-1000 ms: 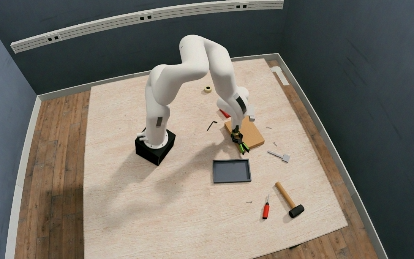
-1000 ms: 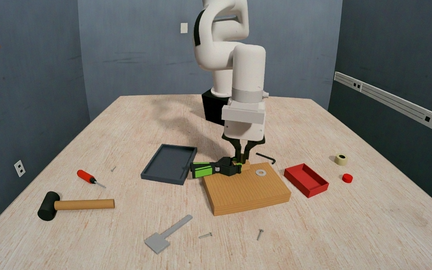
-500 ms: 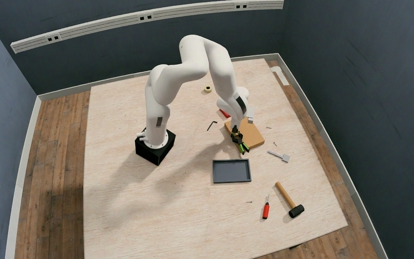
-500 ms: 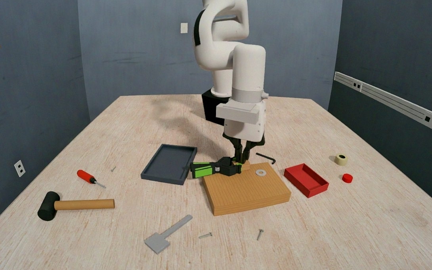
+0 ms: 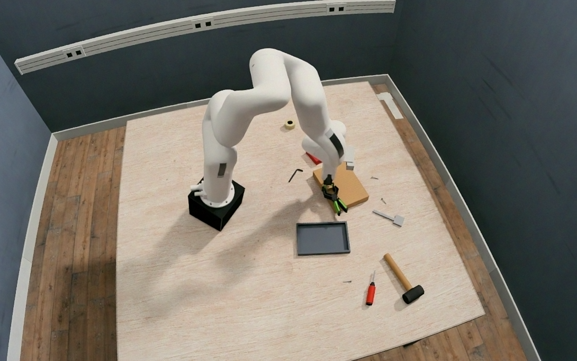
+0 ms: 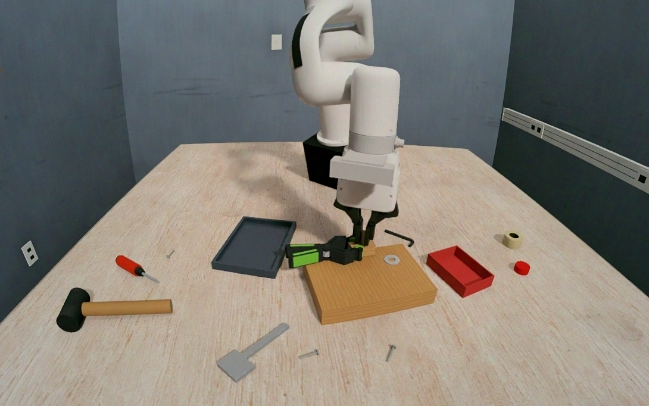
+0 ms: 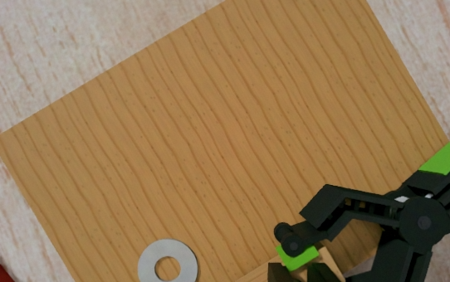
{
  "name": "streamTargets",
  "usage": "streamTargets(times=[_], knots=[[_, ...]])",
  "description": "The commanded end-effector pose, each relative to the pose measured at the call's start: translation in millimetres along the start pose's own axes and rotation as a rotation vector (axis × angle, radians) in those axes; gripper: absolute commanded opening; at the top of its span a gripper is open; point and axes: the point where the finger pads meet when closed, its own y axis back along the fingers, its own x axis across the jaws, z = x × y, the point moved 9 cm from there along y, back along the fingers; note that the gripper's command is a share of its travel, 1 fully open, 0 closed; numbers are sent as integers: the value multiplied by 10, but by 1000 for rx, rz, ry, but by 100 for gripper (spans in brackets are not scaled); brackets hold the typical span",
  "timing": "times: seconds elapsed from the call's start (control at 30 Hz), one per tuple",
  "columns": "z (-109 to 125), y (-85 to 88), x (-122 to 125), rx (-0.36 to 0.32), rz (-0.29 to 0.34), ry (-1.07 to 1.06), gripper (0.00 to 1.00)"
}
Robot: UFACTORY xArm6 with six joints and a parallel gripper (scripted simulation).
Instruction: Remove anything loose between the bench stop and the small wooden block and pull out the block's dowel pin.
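Note:
The bench board [image 6: 370, 284] lies mid-table and also shows from above [image 5: 342, 187]. Near the middle of its far edge the small wooden block [image 6: 365, 249] sits in the jaws of the black and green spring clamp [image 6: 320, 253]. My gripper [image 6: 361, 235] points straight down onto the block's top and is shut on the dowel pin, which the fingers hide. I cannot tell the bench stop apart from the block. A steel washer [image 6: 392, 257] lies loose on the board beside the block, apart from it. The wrist view shows the washer [image 7: 167, 265], the clamp [image 7: 374, 216] and the block's corner [image 7: 315, 267].
A grey tray [image 6: 256, 246] lies left of the board and a red tray [image 6: 459, 270] right of it. A hex key [image 6: 399, 237] lies behind the board. A hammer [image 6: 112, 308], a screwdriver [image 6: 134, 268], a grey square tool [image 6: 248, 354], screws [image 6: 308, 354], a tape roll [image 6: 512, 239] and a red cap [image 6: 521, 267] lie around.

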Motion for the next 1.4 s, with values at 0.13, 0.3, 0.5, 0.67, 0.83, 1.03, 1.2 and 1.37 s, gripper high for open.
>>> streamTargets(times=[0.13,0.3,0.5,0.67,0.83,1.03,1.2,1.37], knots=[[-15,12,-3,1,-4,140,0],[-15,13,-3,1,-4,221,0],[-15,14,-3,1,-4,287,0],[-15,15,-3,1,-3,370,0],[-15,16,-3,1,-3,454,0],[-15,16,-3,1,-3,523,0],[-15,17,-3,1,-3,609,0],[-15,18,-3,2,-3,697,0]])
